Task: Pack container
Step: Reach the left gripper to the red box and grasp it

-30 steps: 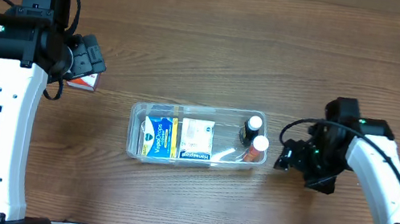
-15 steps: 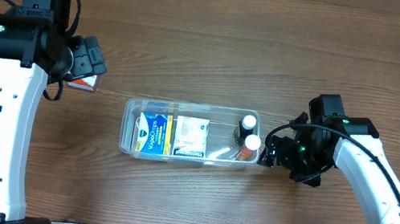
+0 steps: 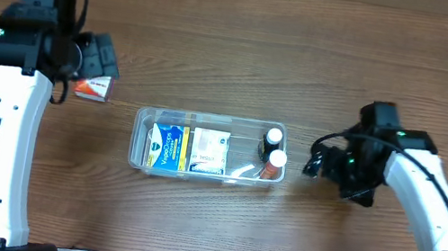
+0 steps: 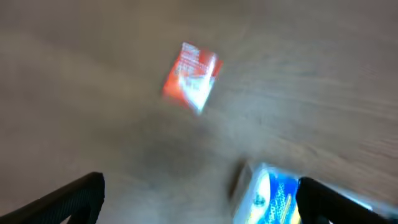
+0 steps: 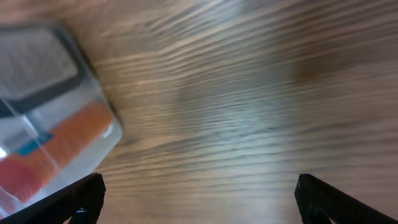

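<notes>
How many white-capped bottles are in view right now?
2, both at the right end of the clear plastic rectangular container: a dark bottle farther back, an orange bottle nearer. None looks hidden.

Clear tub mid-table, an arm at either side.
The container (image 3: 207, 119) holds a blue-and-yellow box (image 3: 167, 147) at its 9 o'clock end, a white box (image 3: 211, 151) beside it, two white-capped bottles (image 3: 273, 136) at 3 o'clock; a red-and-white box (image 3: 95, 87) lies at 10 o'clock by the left gripper (image 3: 97, 63); the right gripper (image 3: 315, 165) sits near at 3 o'clock.
</notes>
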Tool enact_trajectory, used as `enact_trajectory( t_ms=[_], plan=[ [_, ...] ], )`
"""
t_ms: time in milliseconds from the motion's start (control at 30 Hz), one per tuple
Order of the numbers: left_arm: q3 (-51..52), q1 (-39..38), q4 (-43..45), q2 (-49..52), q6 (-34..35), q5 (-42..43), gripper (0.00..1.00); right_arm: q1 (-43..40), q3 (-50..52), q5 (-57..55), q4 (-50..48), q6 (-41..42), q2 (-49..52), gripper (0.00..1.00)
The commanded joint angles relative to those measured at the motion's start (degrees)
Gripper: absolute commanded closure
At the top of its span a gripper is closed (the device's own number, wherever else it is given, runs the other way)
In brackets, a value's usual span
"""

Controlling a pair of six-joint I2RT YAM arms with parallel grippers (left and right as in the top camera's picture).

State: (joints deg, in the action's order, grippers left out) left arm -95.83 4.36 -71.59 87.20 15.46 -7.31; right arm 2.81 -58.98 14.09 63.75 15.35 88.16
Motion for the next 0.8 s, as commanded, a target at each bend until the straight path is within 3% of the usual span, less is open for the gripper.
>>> enact_trajectory(
  t_ms=[0,100,233,500,767],
  plan=[
    [0.04,7.89,5.62,3.87,-15.45,7.28,0.00,-4.59,-5.05,-2.12,1.90,-1.14,-0.26,0.00],
    [0.04,13.05,7.43,12.55,-21.86,10.25,0.00,-7.34,-5.14,-2.69,3.19,-2.10,-0.26,0.00],
    [0.04,12.37,10.67,24.63,-29.24,9.88,0.00,-7.56,-5.14,-2.71,2.95,-2.10,-0.26,0.00],
    [0.04,7.39,17.84,33.35,-32.20,9.88,0.00,-7.56,-5.14,-3.10,3.02,-2.10,-0.26,0.00],
    [0.04,7.30,19.06,37.94,-27.87,6.86,0.00,-7.56,-5.14,-3.41,3.26,-2.08,-0.26,0.00]
  ],
)
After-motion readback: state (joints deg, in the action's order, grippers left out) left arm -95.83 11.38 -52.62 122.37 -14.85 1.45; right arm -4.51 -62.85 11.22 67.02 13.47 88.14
